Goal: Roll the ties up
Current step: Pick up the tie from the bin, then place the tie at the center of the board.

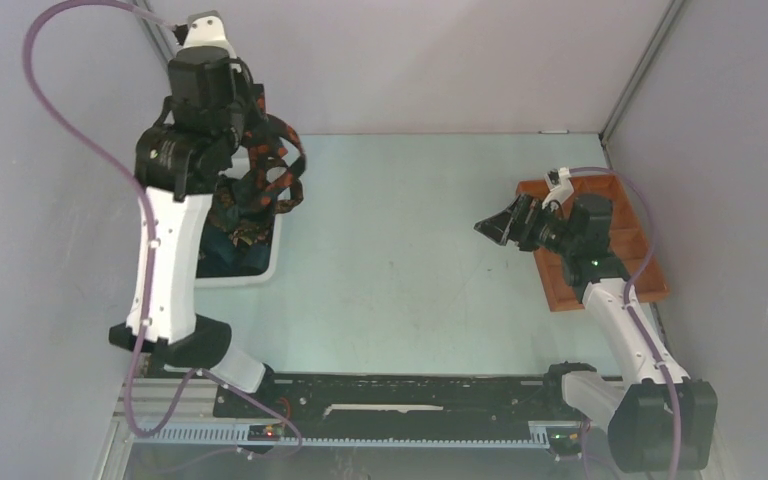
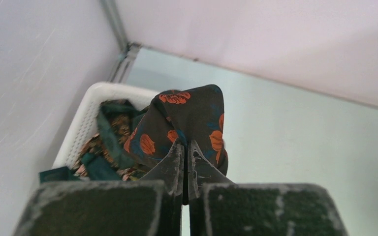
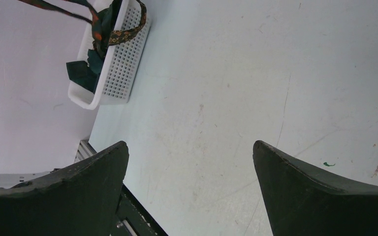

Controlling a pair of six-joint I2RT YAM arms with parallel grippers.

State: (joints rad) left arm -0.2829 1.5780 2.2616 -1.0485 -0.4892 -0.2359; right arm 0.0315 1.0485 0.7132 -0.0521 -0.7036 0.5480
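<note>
L gripper (image 2: 187, 147) was pinched shut on a fold of the black tie w/ orange flowers (image 2: 192, 113), held up above the white bin (image 2: 86, 118) at the far-left corner of the table (image 1: 400, 250). That was prob. to lift one tie free of the other ties (image 2: 109, 135) heaped in the bin, its loops hanging off the jaws. R gripper (image 3: 189, 147) hung w/ jaws wide apart & empty over bare table just beside the orange-brown tray (image 1: 552, 278), likely parked ready to take the loose end once the tie gets laid flat for rolling.
</note>
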